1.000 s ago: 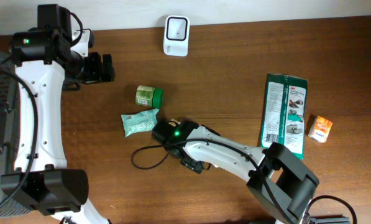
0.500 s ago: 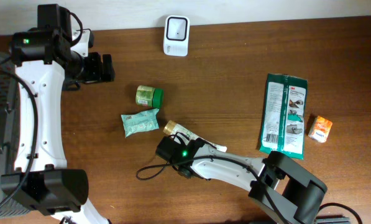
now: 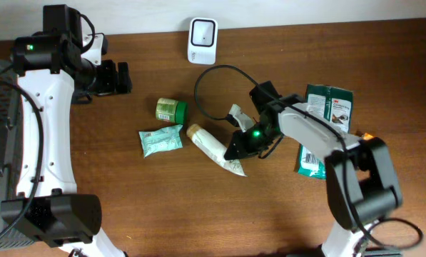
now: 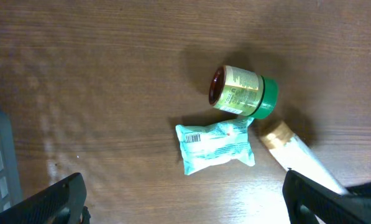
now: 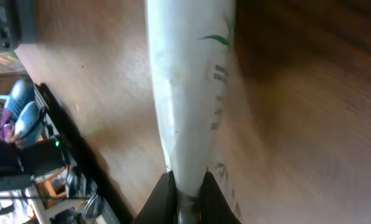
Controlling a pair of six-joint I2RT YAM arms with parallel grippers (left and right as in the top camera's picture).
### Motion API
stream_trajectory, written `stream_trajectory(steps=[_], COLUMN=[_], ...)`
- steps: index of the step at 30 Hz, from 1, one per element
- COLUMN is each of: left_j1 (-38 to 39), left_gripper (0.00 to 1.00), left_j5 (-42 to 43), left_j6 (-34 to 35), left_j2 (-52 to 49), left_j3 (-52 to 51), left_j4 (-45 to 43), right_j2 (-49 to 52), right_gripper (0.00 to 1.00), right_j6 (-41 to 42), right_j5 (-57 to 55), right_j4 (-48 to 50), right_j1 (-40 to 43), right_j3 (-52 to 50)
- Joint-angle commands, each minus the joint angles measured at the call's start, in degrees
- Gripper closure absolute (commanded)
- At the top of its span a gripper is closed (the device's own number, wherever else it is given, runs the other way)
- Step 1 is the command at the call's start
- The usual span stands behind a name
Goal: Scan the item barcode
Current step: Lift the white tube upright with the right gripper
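Overhead view: on your wooden table (image 3: 198, 214), the left gripper (image 3: 121, 77) hangs spread and empty, far left. Your right gripper (image 3: 235, 154) is pinched onto the flat tail of a white tube (image 3: 207, 143) lying mid-table, just right of a teal packet (image 3: 160, 140). The white scanner (image 3: 202, 31) sits well apart at the far edge. You likely have the grasp; lifting and presenting the barcode remain.

Jar (image 3: 171, 110) and packet (image 3: 160, 140) crowd the tube (image 3: 210, 145); table (image 3: 198, 207) open below.

Green-lidded jar (image 3: 171, 110) (on its side), teal packet (image 3: 160, 140) just beside, green pouch (image 3: 334, 106)
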State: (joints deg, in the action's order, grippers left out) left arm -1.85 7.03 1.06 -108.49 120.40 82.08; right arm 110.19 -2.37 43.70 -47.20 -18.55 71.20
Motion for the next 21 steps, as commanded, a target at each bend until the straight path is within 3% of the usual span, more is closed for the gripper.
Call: stream_trajectory(steps=[1,4,6,9,13,14,15,18,21], left_j1=[-0.3,-0.3,-0.3,-0.3,-0.3,-0.3,-0.3,-0.3,-0.3], left_gripper=[0.01,0.01,0.01,0.01,0.01,0.01,0.01,0.01,0.01], left_j5=[0.2,0.2,0.2,0.2,0.2,0.2,0.2,0.2,0.2], left_j6=[-0.7,-0.7,-0.7,-0.7,-0.7,-0.7,-0.7,-0.7,-0.7], left_j2=[0.5,0.5,0.5,0.5,0.5,0.5,0.5,0.5,0.5], left_j3=[0.3,0.3,0.3,0.3,0.3,0.3,0.3,0.3,0.3], left_j4=[0.1,0.1,0.1,0.1,0.1,0.1,0.1,0.1,0.1], right_j2=[4.6,5.3,5.3,5.3,4.7,4.6,4.6,4.7,4.7], right_gripper=[0.96,0.94,0.73,0.59,0.36,0.23,0.02,0.02,0.13], right_j6=[3.3,3.5,3.5,3.0,-9.3,-12.6,-13.8,-14.0,-13.9], right_j5=[4.3,-4.2,-10.7,-13.2,-10.6,-7.6,-4.9,-5.5,-12.5], right_j4=[2.3,2.6,2.6,2.6,-7.1,-10.7,-11.7,-8.8,-2.0], right_j1=[2.3,8.2,11.0,14.6,15.2,15.2,15.2,14.0,8.6], right_j3=[0.2,0.2,0.2,0.2,6.8,9.8,11.2,8.4,2.8])
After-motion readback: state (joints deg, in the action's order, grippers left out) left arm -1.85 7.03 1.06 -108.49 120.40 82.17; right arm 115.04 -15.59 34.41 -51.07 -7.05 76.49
